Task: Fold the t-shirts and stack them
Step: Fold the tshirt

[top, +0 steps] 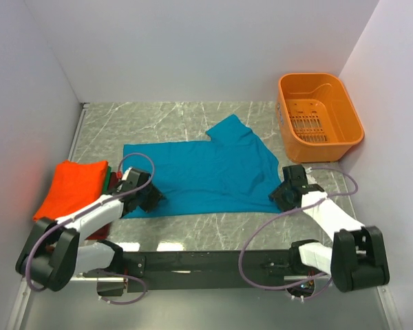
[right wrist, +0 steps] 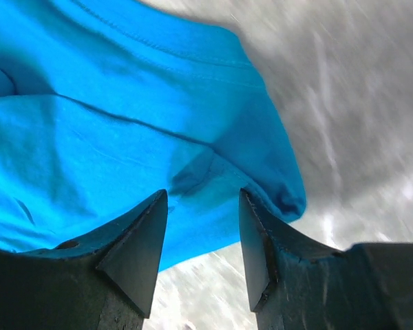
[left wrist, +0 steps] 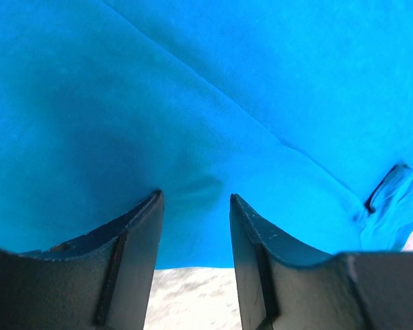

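Observation:
The teal-blue t-shirt (top: 206, 172) lies spread on the marble table, one sleeve pointing to the back. My left gripper (top: 153, 199) is open at its near left corner; in the left wrist view the blue cloth (left wrist: 193, 124) lies just past the open fingertips (left wrist: 151, 206). My right gripper (top: 279, 196) is open at the near right corner; the right wrist view shows the shirt's hem (right wrist: 193, 172) between and beyond the spread fingers (right wrist: 251, 206). A folded orange t-shirt (top: 69, 185) lies at the left on top of dark red and green cloth (top: 109, 180).
An orange plastic basket (top: 319, 115) stands at the back right. White walls close in the table on the left, back and right. The black arm rail (top: 206, 261) runs along the near edge.

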